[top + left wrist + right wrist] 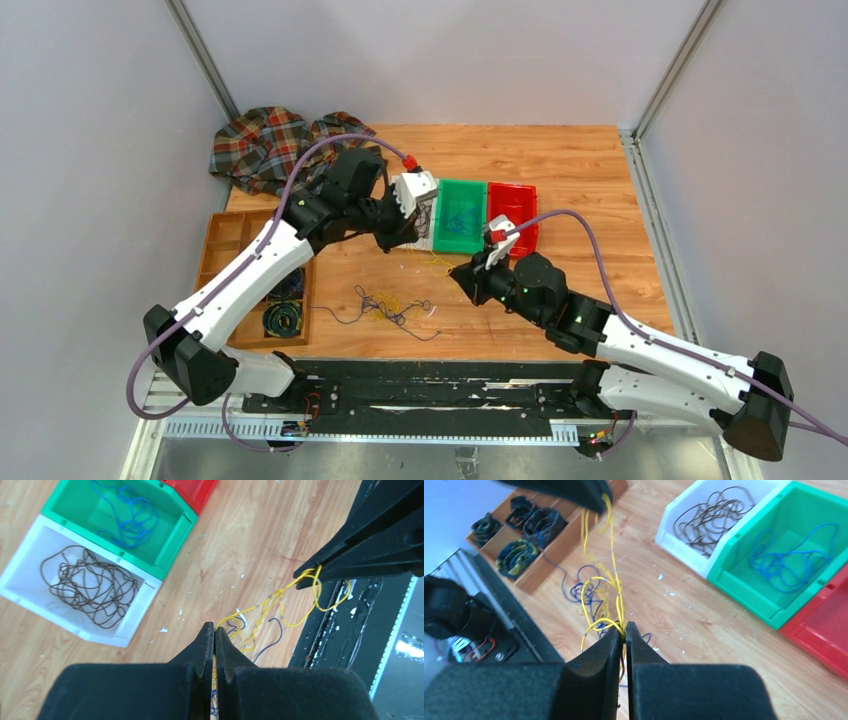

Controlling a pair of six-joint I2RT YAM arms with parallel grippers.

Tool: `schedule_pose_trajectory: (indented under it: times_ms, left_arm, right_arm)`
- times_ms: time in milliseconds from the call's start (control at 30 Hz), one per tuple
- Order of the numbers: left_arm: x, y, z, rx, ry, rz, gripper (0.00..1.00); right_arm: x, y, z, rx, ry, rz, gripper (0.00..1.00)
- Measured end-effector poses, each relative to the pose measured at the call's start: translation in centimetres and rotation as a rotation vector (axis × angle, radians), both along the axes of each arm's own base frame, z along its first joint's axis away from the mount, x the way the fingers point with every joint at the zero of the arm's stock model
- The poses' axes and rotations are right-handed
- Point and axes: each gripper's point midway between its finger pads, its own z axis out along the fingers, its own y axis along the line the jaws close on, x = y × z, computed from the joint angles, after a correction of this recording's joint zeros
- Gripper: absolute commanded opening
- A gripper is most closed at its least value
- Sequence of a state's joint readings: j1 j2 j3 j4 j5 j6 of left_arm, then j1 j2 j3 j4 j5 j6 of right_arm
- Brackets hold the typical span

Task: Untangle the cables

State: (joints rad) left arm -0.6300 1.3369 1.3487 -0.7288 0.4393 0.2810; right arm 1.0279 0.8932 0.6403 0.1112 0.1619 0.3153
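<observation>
A thin yellow cable hangs slack between my two grippers above the table. My left gripper is shut on one part of it; it sits beside the white bin in the top view. My right gripper is shut on another part, a yellow loop bunched at its tips; in the top view it hovers mid-table. The yellow cable hangs above a separate tangle of yellow and dark blue cable, which lies on the wood.
A white bin holds a brown cable, a green bin a blue cable, and a red bin stands to their right. A wooden tray with coiled cables is at left, with a plaid cloth behind it. A black rail runs along the near edge.
</observation>
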Motion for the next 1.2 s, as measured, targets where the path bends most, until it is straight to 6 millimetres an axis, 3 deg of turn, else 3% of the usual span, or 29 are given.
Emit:
schedule_pose_trajectory:
  times_ms: [67, 200, 300, 400, 567, 667, 767, 933, 1200]
  left_arm:
    - [0.3, 0.4, 0.6, 0.011, -0.029, 0.012, 0.01]
    - [1.3, 1.1, 1.5, 0.028, -0.078, 0.047, 0.01]
    - [1.8, 1.6, 2.0, 0.034, -0.102, 0.063, 0.01]
    - [1.5, 1.8, 2.4, 0.037, -0.111, 0.046, 0.01]
    - [0.2, 1.6, 2.8, 0.024, -0.089, -0.006, 0.01]
    - [-0.7, 1.3, 3.2, -0.007, -0.057, -0.024, 0.01]
    - [-1.4, 0.9, 3.4, -0.038, -0.012, -0.031, 0.01]
    - [-2.5, 0.6, 3.8, -0.076, 0.049, -0.022, 0.01]
    - [-3.9, 0.5, 4.9, -0.127, 0.094, -0.029, 0.01]
  right_arm:
    - [-0.7, 0.1, -0.2, 0.005, 0.010, 0.036, 0.17]
    - [-2.8, 0.5, -1.4, -0.022, 0.065, 0.144, 0.49]
    - [-4.2, 0.4, -2.4, -0.064, 0.116, 0.208, 0.57]
    - [-4.7, 0.4, -1.3, -0.076, 0.124, 0.232, 0.59]
    - [-2.8, 0.5, 4.9, -0.007, -0.004, 0.171, 0.67]
    - [-1.7, 0.8, 7.0, 0.030, -0.079, 0.138, 0.71]
    - [-0.5, 1.7, 6.9, 0.014, -0.121, 0.119, 0.71]
    - [1.0, 3.4, 5.2, -0.049, -0.145, 0.125, 0.70]
    - [2.6, 4.1, 5.9, -0.044, -0.213, 0.075, 0.68]
